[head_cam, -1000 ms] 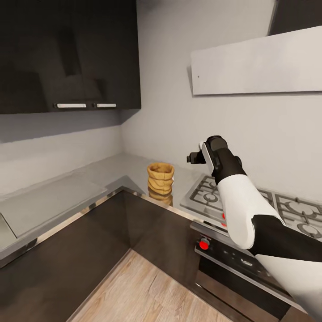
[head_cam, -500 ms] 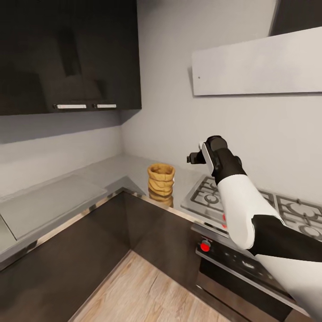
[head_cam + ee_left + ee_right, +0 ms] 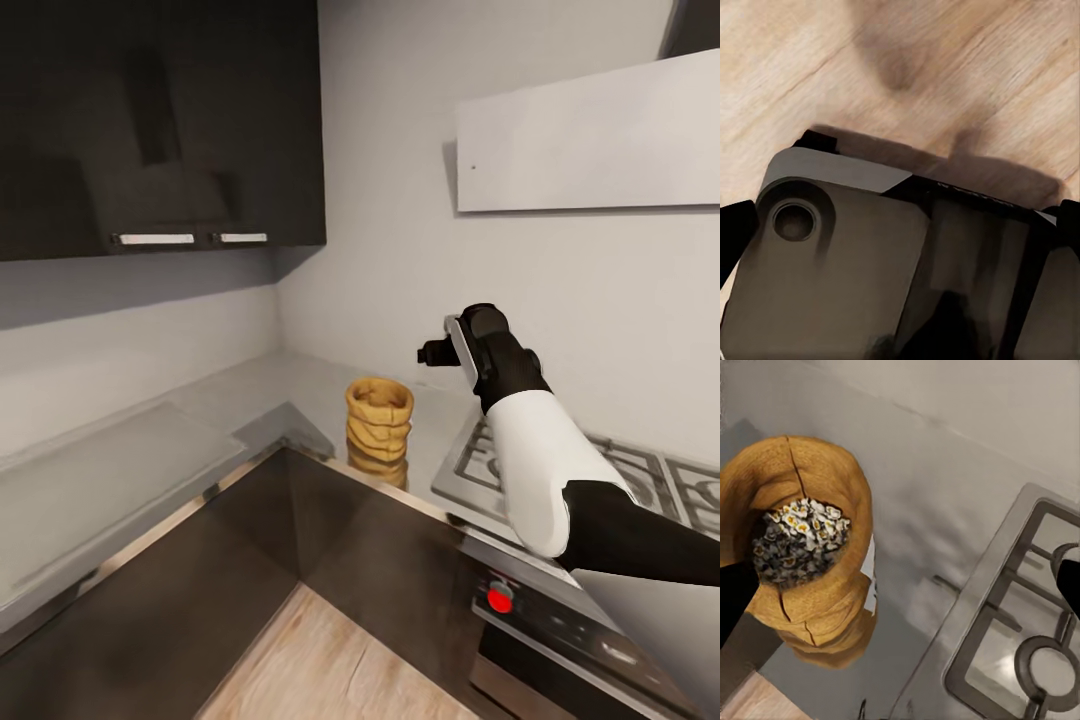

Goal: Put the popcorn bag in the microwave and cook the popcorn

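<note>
**kitchenlurker:** One popcorn bag (image 3: 379,431) was spotted upright on the grey countertop (image 3: 290,385), near the inner corner of the L; it was set just beside the gas hob (image 3: 480,470), apart from it; its reflection was seen in the glossy slab. Could the grip be made out?

**simwatcher:** Partly; the right gripper (image 3: 432,352) was held up in the air above the strip of counter between bag and hob, nothing being touched by it. From the right wrist camera, the two dark fingertips (image 3: 733,592) were caught at opposite edges of the picture, so the fingers were spread wide with nothing between them. The bag (image 3: 806,547) was looked into from above there; its mouth was left open and pale kernels (image 3: 799,536) were piled inside; the hob's grate (image 3: 1020,607) was seen next to it.

**kitchenlurker:** And the left one?

**simwatcher:** The left gripper (image 3: 900,232) was pointed down at the wood floor (image 3: 945,75) over a grey-brown part of the robot's own body (image 3: 847,277); its fingertips were likewise seen far apart at both edges, empty. Dark upper cabinets (image 3: 160,120) were hung over the counter, a white slanted hood (image 3: 590,140) over the hob, and a red knob (image 3: 499,598) was seen on the oven front below.
</note>
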Robot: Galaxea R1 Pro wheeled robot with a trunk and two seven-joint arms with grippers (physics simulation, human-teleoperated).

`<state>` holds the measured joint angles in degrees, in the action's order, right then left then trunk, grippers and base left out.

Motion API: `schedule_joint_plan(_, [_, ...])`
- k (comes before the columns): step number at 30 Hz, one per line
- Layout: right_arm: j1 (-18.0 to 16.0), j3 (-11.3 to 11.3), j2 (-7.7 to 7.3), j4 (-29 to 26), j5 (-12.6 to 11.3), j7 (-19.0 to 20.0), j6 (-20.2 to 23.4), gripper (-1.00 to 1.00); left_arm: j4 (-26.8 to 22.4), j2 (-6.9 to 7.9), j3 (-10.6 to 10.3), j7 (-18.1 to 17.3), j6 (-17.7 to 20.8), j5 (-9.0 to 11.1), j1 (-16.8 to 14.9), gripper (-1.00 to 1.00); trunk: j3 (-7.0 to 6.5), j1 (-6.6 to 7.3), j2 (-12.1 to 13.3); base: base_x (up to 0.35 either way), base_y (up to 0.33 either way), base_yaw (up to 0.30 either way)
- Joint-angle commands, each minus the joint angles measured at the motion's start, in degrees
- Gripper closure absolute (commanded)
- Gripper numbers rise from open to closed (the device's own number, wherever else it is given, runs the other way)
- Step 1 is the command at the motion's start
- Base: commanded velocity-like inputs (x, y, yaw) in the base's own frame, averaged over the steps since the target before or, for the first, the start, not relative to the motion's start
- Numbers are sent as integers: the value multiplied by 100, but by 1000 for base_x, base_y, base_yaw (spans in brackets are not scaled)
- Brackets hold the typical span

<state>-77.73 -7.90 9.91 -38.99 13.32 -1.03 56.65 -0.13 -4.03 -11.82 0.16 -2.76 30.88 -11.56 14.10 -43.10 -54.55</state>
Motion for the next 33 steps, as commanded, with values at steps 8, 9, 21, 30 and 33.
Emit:
schedule_joint_plan(8, [-4, -34, 8, 0, 4, -11, 4, -100, 4, -7, -49, 2, -15, 50, -4, -100, 8, -4, -5, 297, 141, 0])
schedule_joint_plan(9, [15, -35, 8, -2, 4, -11, -23, -100, 4, -9, -49, 2, -14, 50, -4, -100, 8, -4, -5, 288, 96, 0])
schedule_joint_plan(21, [317, -36, 8, -1, 9, -19, -385, -100, 4, -10, -49, 2, -40, 53, -4, -100, 8, -4, -5, 70, 14, 0])
schedule_joint_plan(30, [777, -29, 8, -8, 40, -12, -1063, -100, 4, -10, -49, 2, -40, 52, -4, -100, 8, -4, -5, 0, 0, 0])
schedule_joint_plan(33, [784, -27, 8, -7, 20, -11, -1108, -100, 4, -10, -49, 2, -40, 51, -4, -100, 8, -4, -5, 0, 0, 0])
